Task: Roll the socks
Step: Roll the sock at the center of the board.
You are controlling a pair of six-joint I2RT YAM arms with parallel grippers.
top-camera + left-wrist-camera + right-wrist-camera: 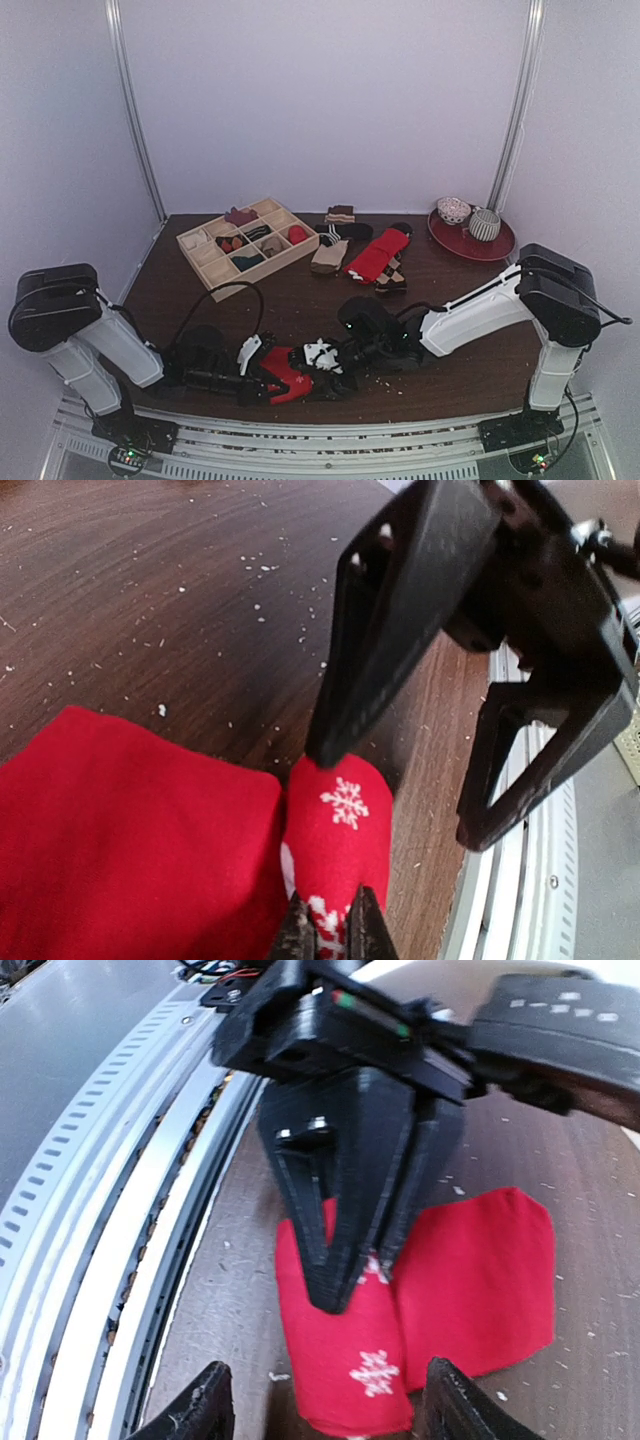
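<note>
Quantities: one red snowflake-patterned fabric sock (335, 845); one compartmented light wooden box (262, 266); one round red plate (478, 248); two patterned cups (453, 209).

Soft matt cloth sock (130, 850) — grained wood table (150, 590)

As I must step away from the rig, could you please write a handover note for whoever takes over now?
Left gripper: shut on the snowflake end of the red sock.
Right gripper: open, straddling that same end, holding nothing.
Cream sock: farther back, untouched.
Done: red sock's roll started.
Left: finish rolling the red sock, roll the cream one.
</note>
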